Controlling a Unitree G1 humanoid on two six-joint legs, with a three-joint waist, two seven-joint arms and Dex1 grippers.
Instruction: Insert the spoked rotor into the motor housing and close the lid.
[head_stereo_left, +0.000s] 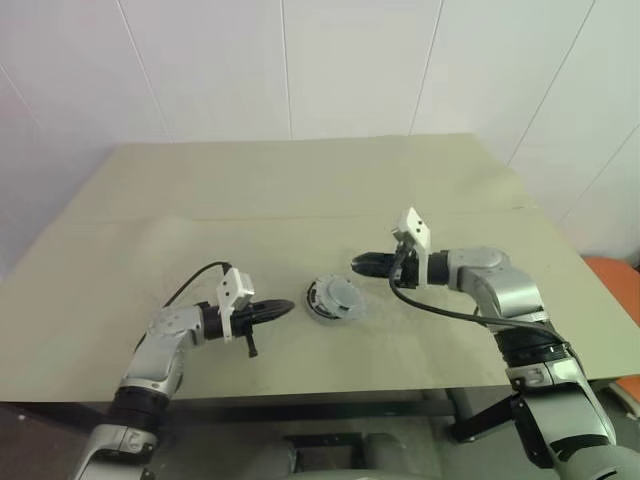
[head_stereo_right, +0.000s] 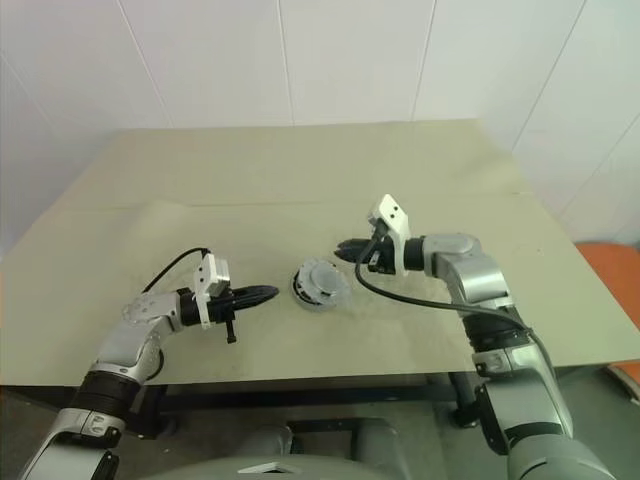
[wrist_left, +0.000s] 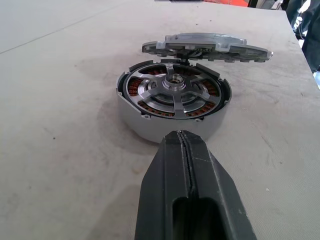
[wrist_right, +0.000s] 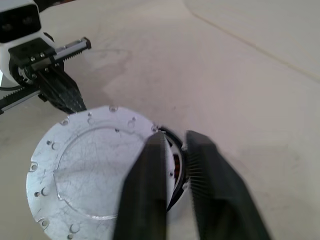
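lid (wrist_left: 207, 46) tilted, half-seated over rotor (wrist_left: 172, 90) in housing (wrist_left: 150, 125)

The round grey housing (wrist_left: 172, 112) sits on the bench (head_stereo_left: 300, 200) with the rotor (wrist_left: 172, 90) already inside, copper-red windings showing around its pale spoked centre, while the silvery lid (wrist_left: 207, 46) rests tilted and off-centre on the housing's far rim, leaving it partly uncovered.

Beige table (head_stereo_left: 200, 200), motor housing (head_stereo_left: 322, 305) resting on it
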